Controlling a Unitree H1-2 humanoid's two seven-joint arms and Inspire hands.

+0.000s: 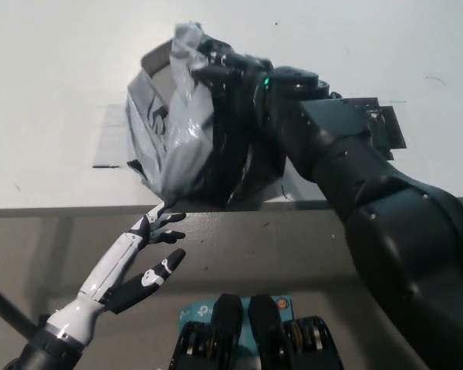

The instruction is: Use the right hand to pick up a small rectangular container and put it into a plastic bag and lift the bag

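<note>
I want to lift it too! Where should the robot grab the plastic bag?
Probably by the crumpled top of the plastic bag, coming from the right, where the right hand already is. The plastic bunches there, so fingers can close on it. The left hand rests open below the table edge.

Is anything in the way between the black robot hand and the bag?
Nothing visible is. The right robot hand is already at the plastic bag, partly hidden in its crinkled folds. The left robot hand rests below the table edge, off to the side.
</note>
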